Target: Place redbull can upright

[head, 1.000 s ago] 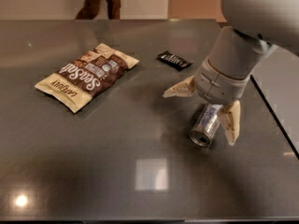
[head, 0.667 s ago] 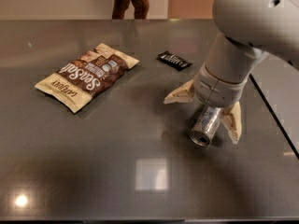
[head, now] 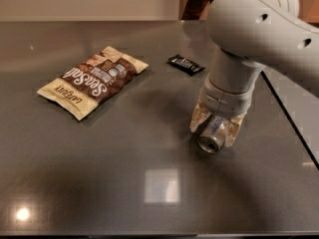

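1. Camera view: the gripper (head: 216, 132) is down at the desk (head: 149, 148) surface near the right edge, about midway between the far and near edges.
2. Its two cream fingers (head: 199, 117) are drawn in close on either side of the redbull can (head: 210, 141) and are still closing on it.
3. The can lies on its side on the desk, its round silver end facing the near edge.
4. A brown snack bag (head: 92, 79) lies flat toward the far-left corner.
5. A small black wrapper (head: 185, 63) lies near the far edge, beyond the gripper and well apart from the can.
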